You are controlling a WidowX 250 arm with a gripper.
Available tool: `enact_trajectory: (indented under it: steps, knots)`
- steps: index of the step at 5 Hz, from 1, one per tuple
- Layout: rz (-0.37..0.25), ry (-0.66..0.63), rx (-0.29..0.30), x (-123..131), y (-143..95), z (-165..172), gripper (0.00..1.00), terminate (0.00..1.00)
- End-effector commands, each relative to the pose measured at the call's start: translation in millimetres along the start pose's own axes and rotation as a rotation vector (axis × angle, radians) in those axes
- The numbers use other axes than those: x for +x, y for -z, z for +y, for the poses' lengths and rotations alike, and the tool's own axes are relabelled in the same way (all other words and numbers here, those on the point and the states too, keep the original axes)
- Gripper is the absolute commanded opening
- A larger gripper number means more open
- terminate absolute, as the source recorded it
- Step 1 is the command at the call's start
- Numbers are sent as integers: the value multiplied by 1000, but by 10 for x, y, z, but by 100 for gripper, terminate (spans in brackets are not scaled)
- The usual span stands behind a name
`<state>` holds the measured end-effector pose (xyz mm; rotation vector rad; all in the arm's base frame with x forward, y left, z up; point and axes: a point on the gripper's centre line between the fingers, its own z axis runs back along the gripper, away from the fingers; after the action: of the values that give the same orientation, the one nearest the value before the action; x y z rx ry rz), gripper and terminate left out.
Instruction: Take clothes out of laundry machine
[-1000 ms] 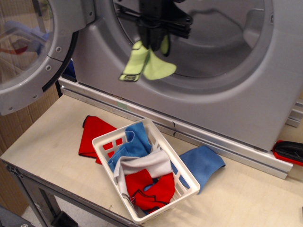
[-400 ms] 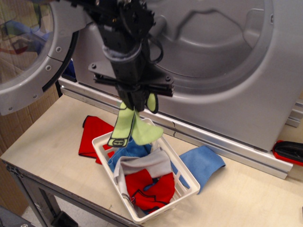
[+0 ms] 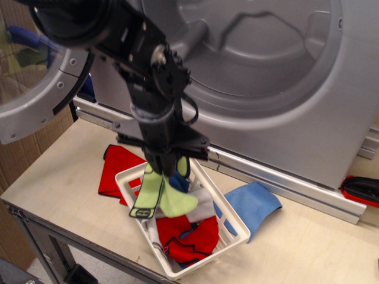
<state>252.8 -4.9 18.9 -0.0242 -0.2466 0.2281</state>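
Note:
The lime-green cloth with thin black edging and a black-outlined tag hangs from my gripper, which is shut on its top. The cloth dangles just over the near-left part of the white slatted basket. The grey laundry machine stands behind, its round drum opening showing no clothes inside. Its round door with the clear window is swung open at the left. My black arm reaches down from the upper left in front of the drum.
The basket holds red, grey-white and blue cloths. A red cloth lies on the table left of it and a blue cloth right of it. A red-and-black object sits at the right edge.
My gripper has carried the green cloth out of the drum opening, down and to the left, until it hangs over the basket.

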Motion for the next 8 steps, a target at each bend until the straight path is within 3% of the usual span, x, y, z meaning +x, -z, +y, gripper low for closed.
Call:
enact_trajectory:
  steps: [1, 2, 3, 4, 5, 6, 7, 8]
  knots:
    - [35, -44, -48, -104, 251, -86, 0, 0]
    - [61, -26, -54, -114, 385, -67, 0, 0]
    - [73, -41, -39, -99, 374, -57, 0, 0]
    - [34, -60, -68, -5, 128, -144, 100, 0]
    - [-15, -52, -53, 46, -110, -190, 100, 0]
    - [5, -48, -4, 149, -437, -319, 100, 0]
    - [27, -87, 57, 176, -596, -315, 100, 0]
    - [29, -69, 30, 217, -678, -248, 100, 0]
